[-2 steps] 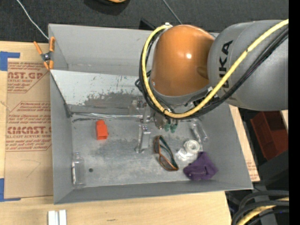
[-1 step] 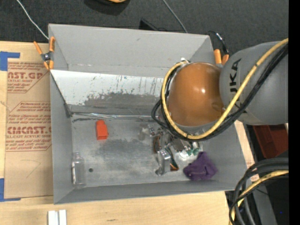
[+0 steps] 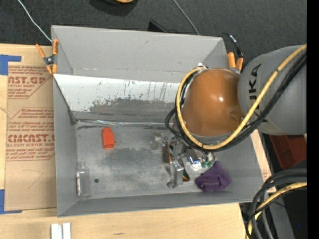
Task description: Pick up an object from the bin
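- The grey metal bin [image 3: 65, 133] held only a few loose things, spread well apart rather than heaped.
- The arm [image 3: 279, 93] reached in from the right. Its rounded orange cover [image 3: 209, 103] hung over the right half of the bin, with black and yellow cables [image 3: 180, 97] looped round it.
- Below the cover, the jaws were down low near the bin's floor, in the right part of the front half, pointing toward the front wall.
- Whether the jaws were open or closed could not be told, because the metal parts there ran together in a tangle of wires and brackets.
- Nearest to the jaws was a purple lump [image 3: 214, 179] of soft, crumpled shape. It lay on the floor near the front right corner, just to the right of the jaws.
- Whether the lump touched the jaws could not be told.
- A small green-and-white piece [image 3: 202, 162] showed just above the purple lump, under the wrist. Whether it was a loose thing or a part of the robot was unclear.
- An orange block [image 3: 107, 138], small and squarish, lay on the floor in the left half, well apart from the jaws.
- A clear thing [image 3: 81, 179], hard to make out, sat in the front left corner against the left wall.
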You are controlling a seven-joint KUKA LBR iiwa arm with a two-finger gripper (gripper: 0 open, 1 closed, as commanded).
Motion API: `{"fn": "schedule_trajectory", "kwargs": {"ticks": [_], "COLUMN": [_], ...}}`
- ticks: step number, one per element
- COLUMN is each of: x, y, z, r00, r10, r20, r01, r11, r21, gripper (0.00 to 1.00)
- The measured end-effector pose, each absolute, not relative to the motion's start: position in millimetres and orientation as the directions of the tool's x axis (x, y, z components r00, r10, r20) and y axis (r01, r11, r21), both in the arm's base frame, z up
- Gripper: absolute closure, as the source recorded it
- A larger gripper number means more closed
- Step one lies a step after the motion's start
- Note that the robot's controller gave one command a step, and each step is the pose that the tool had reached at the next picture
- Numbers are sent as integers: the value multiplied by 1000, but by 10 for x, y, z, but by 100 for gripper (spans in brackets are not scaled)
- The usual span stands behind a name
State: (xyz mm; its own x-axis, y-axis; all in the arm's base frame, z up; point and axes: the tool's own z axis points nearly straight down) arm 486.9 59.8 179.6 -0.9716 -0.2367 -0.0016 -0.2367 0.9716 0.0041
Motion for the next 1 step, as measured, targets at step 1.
{"fn": "schedule_trajectory", "kwargs": {"ticks": [1], "x": [5771], "y": [112], "z": [1826], "r00": [-926], "r10": [-378], "r20": [-5], "r01": [-378], "r11": [926], "r21": [-1], "gripper": [0]}}
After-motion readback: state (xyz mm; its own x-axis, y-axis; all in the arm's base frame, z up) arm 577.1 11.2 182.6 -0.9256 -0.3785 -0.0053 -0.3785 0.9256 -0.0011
